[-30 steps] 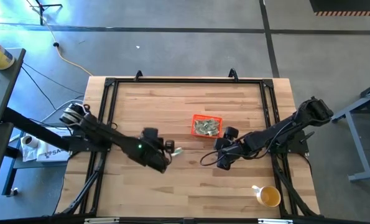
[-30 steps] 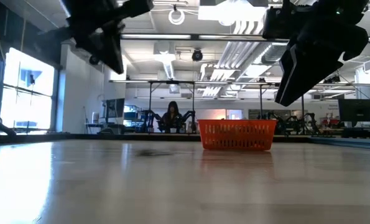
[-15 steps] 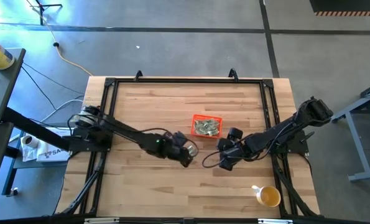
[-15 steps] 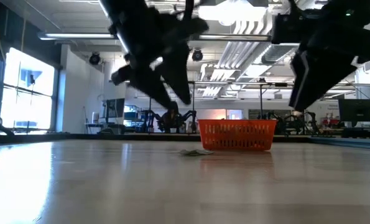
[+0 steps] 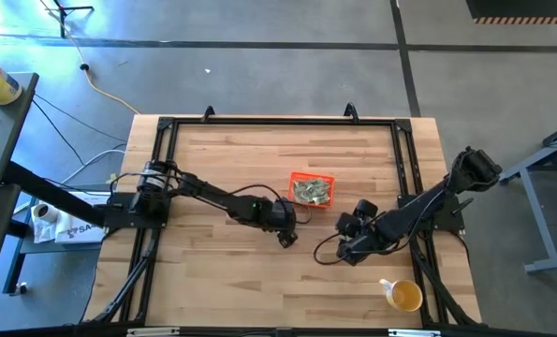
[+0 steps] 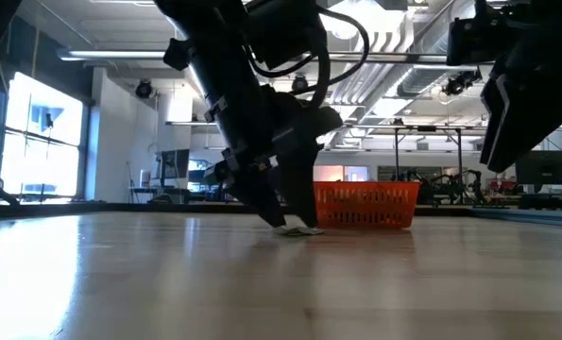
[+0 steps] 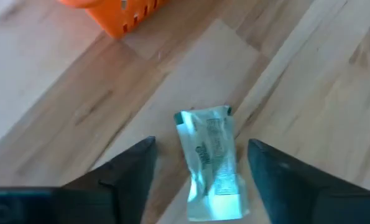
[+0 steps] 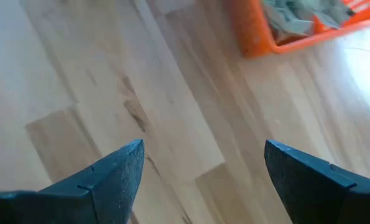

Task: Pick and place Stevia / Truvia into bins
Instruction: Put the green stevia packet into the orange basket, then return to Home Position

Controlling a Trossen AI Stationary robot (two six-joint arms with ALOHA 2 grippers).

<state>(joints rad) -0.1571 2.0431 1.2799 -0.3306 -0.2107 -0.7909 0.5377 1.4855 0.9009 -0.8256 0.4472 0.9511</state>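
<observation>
Your yellow cup (image 5: pixel 405 297) sits nearest, by the desk's (image 5: pixel 222 281) front right corner, well apart from everything else.

Right gripper (image 5: pixel 345 251) hangs over the front right part of the desk, between the cup and the bin — fingers (image 8: pixel 113 177) spread wide with only bare wood between them, holding nothing.

Left gripper (image 5: pixel 288 236) is down near the desk's middle, just in front of the bin's front left corner. Fingers (image 7: pixel 125 171) spread, one either side of a single pale green sachet (image 7: pixel 211 163) lying flat on the wood — not pinched; you can see wood between each finger and the packet. In the low view that sachet (image 6: pixel 298 229) lies on the desk at the fingertips, just in front of the bin.

Orange bin (image 5: pixel 299 178) stands right of centre, toward the middle of the desk, with a heap of Stevia sachets (image 5: pixel 311 192) inside. Right wrist view shows the same heap (image 8: pixel 303 15) over the bin's orange wall (image 8: pixel 253 37).

Beyond the far edge in the low view you get a lab room, with windows on the left and monitors.
</observation>
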